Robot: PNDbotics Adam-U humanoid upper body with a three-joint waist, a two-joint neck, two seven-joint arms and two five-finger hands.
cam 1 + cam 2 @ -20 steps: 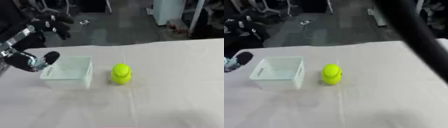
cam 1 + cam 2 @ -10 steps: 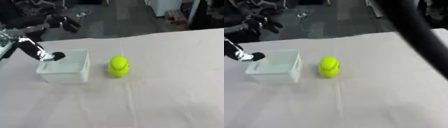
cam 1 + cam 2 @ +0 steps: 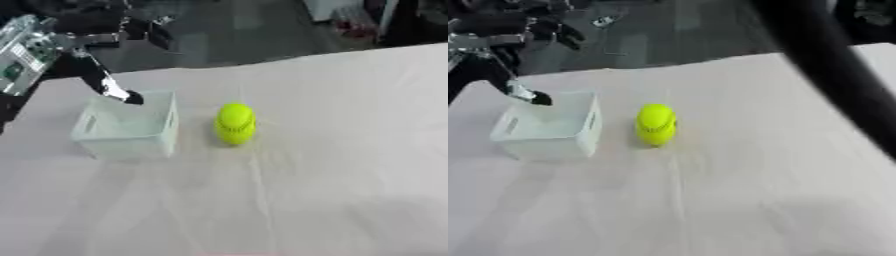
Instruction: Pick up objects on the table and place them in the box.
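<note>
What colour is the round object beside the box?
Bright yellow-green object, right of the clear box; clearest in the left eye view.

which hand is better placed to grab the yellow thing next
Probably the left. The left hand is over the far rim of the clear box, with the yellow object just beside that box. The right hand isn't in view.

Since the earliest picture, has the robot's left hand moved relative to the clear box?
Yes. The left hand has come down from beside the clear box's left wall to over its far rim.
</note>
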